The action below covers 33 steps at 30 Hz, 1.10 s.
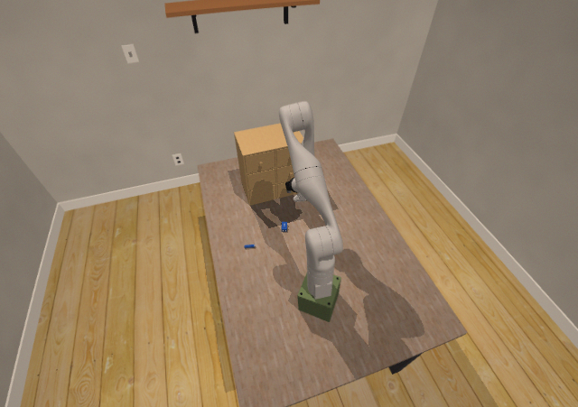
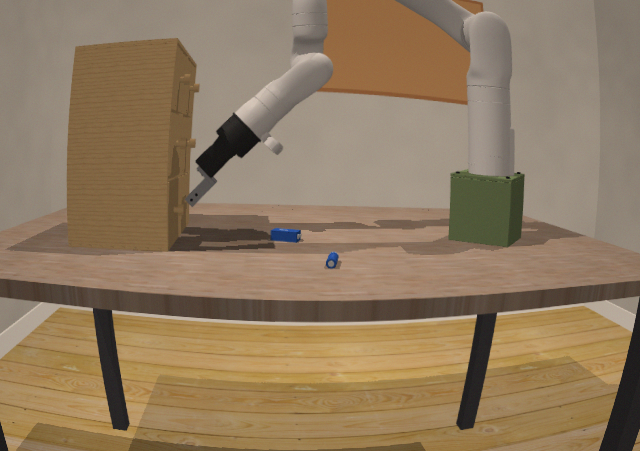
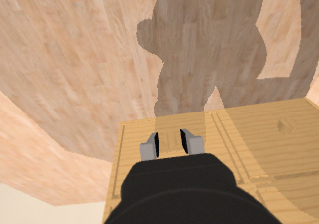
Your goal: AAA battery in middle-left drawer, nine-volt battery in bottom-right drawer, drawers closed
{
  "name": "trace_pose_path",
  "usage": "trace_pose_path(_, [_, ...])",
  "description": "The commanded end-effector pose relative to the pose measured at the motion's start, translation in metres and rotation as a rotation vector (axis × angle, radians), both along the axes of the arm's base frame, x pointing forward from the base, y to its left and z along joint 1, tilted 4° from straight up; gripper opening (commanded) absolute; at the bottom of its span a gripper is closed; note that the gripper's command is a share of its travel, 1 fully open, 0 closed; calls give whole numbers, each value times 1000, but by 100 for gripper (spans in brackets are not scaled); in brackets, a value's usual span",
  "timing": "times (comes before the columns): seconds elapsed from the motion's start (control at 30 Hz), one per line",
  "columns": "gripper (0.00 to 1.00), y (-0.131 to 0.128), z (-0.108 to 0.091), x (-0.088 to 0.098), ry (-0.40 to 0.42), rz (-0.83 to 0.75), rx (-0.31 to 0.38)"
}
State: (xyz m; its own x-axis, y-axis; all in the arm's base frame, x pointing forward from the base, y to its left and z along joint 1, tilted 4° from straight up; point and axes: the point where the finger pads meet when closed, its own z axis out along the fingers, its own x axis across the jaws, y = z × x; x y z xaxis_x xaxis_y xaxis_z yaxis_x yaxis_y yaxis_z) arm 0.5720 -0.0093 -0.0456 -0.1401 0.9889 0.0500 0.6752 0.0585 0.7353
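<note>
The small wooden chest (image 1: 261, 164) stands at the far end of the table, and it also shows in the exterior view (image 2: 126, 144). All its drawers look pushed in. My gripper (image 2: 192, 198) is open and empty, its fingertips right at the front of the bottom row, just above a drawer knob (image 2: 179, 209). In the wrist view the fingers straddle the middle of one bottom drawer front; its knob is hidden. The neighbouring drawer's knob (image 3: 285, 126) shows to the right. The blue nine-volt battery (image 1: 284, 226) (image 2: 285, 235) and the blue AAA battery (image 1: 250, 246) (image 2: 332, 260) lie on the table.
The arm's green base (image 1: 320, 298) (image 2: 485, 207) stands toward the near end of the table. A wooden shelf (image 1: 241, 4) hangs on the back wall. The table's left edge is close to the AAA battery.
</note>
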Motion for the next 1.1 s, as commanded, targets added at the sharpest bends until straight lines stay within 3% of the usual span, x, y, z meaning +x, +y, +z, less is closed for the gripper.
trace_pose_path(0.0, [67,0,1,1,-3,0,0])
trace_pose_path(0.7, [67,0,1,1,-3,0,0])
trace_pose_path(0.73, [37,0,1,1,-3,0,0])
trace_pose_path(1.07, [37,0,1,1,-3,0,0])
